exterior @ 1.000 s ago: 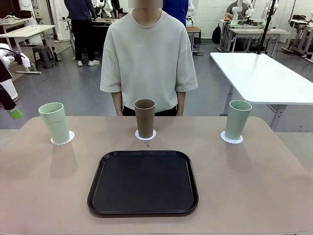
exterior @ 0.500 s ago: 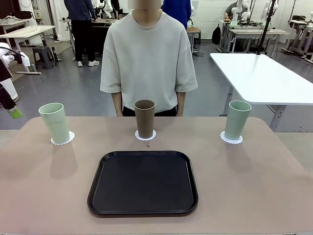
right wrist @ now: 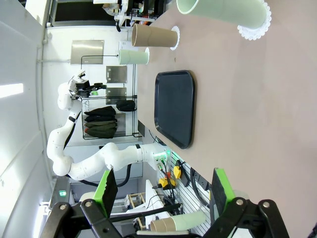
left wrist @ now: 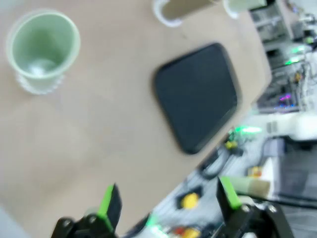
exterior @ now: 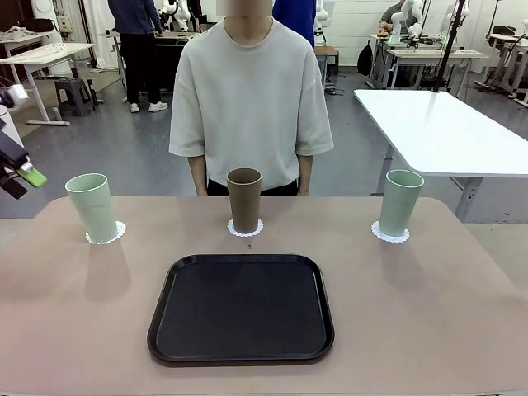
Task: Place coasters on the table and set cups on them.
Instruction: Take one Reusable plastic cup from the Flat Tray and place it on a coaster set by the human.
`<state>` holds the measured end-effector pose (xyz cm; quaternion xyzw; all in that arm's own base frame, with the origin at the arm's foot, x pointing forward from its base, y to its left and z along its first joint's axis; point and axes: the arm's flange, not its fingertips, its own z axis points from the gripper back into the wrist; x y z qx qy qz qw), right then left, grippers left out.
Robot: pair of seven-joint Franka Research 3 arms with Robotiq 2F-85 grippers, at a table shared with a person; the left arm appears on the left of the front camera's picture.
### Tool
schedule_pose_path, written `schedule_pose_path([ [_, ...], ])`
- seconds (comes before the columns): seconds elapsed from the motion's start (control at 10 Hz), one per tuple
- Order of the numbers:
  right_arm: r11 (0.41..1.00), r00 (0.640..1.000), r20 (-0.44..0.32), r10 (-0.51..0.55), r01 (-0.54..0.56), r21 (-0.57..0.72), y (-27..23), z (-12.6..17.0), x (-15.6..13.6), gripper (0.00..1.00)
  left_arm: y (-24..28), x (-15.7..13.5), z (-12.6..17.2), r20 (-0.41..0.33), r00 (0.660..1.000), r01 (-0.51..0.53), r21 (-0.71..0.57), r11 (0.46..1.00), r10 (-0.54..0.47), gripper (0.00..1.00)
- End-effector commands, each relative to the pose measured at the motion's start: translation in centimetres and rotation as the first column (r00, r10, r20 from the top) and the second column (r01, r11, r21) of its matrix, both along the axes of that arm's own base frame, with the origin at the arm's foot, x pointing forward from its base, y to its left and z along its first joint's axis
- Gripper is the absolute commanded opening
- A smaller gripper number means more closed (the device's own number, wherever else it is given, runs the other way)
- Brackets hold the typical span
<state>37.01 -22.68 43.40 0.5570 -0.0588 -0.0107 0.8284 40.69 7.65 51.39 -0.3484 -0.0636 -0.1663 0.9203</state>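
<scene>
Three cups stand upright on white scalloped coasters along the far side of the table (exterior: 429, 313). A mint cup (exterior: 91, 206) is on the left coaster (exterior: 107, 234), a brown cup (exterior: 244, 200) on the middle coaster (exterior: 246, 229), and a second mint cup (exterior: 400, 202) on the right coaster (exterior: 389, 234). My left gripper (exterior: 23, 181) hangs off the table's left edge, well clear of the left cup. In its blurred wrist view the left gripper (left wrist: 168, 198) is open and empty above the table, with that mint cup (left wrist: 43, 45) far ahead. My right gripper (right wrist: 163, 188) is open and empty, far from the nearest mint cup (right wrist: 223, 11).
An empty black tray (exterior: 241, 307) lies in the near middle of the table. A person (exterior: 250, 99) stands behind the brown cup with both hands out of sight. A white table (exterior: 445, 128) stands at the back right.
My left gripper has risen a little and turned at the picture's left edge. The cups, coasters and tray have not moved.
</scene>
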Motion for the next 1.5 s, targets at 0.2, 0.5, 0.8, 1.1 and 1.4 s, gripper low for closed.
schedule_pose_path([
  [0.2, 1.000, 1.000, 0.005, 0.002, -0.002, 0.006, 0.3, 0.0, -0.4, 1.00, 10.5, 0.0, -1.2, -0.165, 0.976, -0.210, -0.544, 0.812, 0.141, 1.00],
  [0.5, 1.000, 1.000, 0.005, 0.002, -0.002, 0.006, 0.3, 0.0, -0.4, 1.00, 15.3, 0.9, -3.9, -0.161, 0.981, -0.184, -0.614, 0.768, 0.107, 1.00],
  [0.8, 1.000, 1.000, 0.005, 0.002, -0.002, 0.006, 0.3, 0.0, -0.4, 1.00, 18.2, 1.2, -5.5, -0.176, 0.980, -0.179, -0.600, 0.780, 0.090, 1.00],
  [1.1, 1.000, 1.000, 0.005, 0.002, -0.002, 0.006, 0.3, 0.0, -0.4, 1.00, 20.4, -0.2, -6.7, -0.152, 0.983, -0.166, -0.536, 0.828, 0.099, 1.00],
  [1.4, 1.000, 1.000, 0.005, 0.002, -0.002, 0.006, 0.3, 0.0, -0.4, 1.00, 20.9, -0.3, -7.6, -0.143, 0.984, -0.168, -0.525, 0.835, 0.107, 1.00],
])
